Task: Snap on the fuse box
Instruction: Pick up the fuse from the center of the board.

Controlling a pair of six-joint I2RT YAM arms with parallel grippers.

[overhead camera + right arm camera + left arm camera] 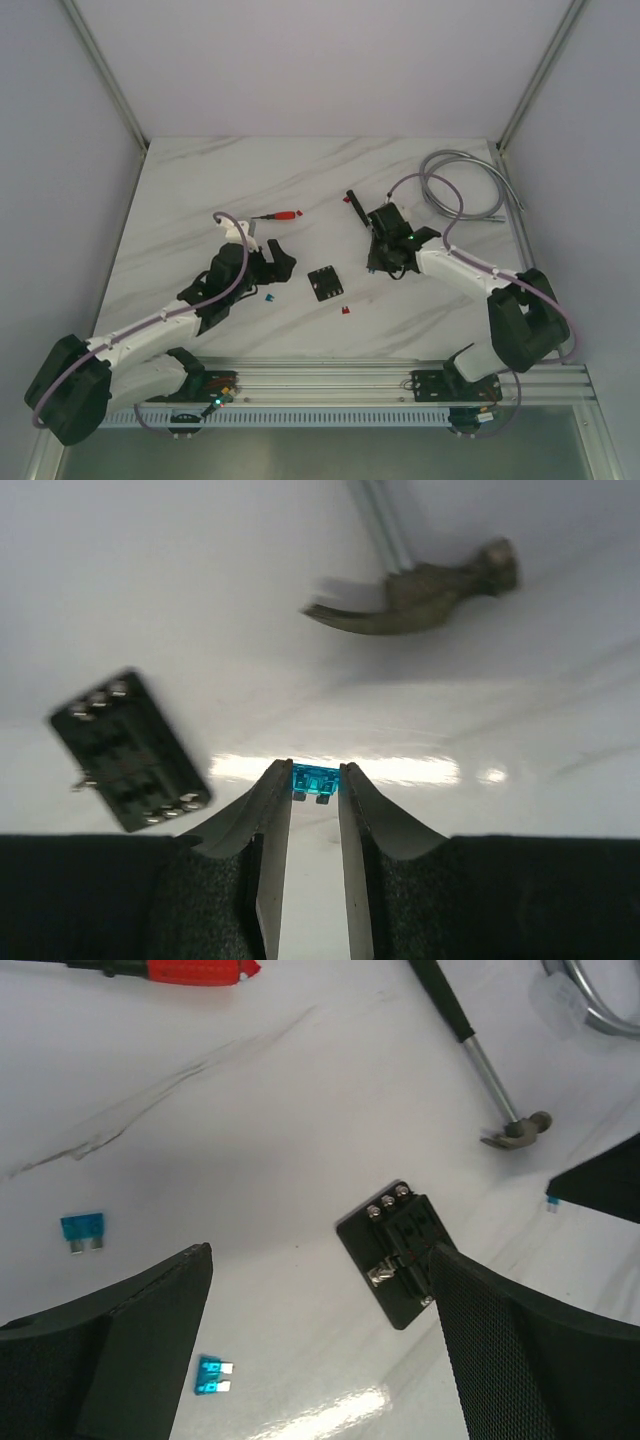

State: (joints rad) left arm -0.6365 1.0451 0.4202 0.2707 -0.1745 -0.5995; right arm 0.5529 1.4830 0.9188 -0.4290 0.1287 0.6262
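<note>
— How far along is the job?

— At its beginning, I think. The fuse box [323, 284] lies flat on the marble table [200, 180], between the two arms. I can see no coloured fuse in its slots, only small metal screws at its two ends, and there is no cover on it.

— And the grippers?

— The right gripper [314, 770] is clenched on a blue fuse [310, 782], to the right of the fuse box and a little beyond it, near but apart. The left gripper [320, 1360] is spread wide and grasps nothing, just to the left of the fuse box.

— Are there loose parts?

— Left of the fuse box lie one loose blue fuse [82, 1230] and a second loose fuse [212, 1375]. A red fuse [346, 313] lies near the fuse box on the arms' side. Beyond the fuse box are a hammer [420, 590] and a screwdriver [283, 215].

— What is left?

— Nearly everything (this is my judgement only): the fuse must reach a slot and be pressed in.
</note>
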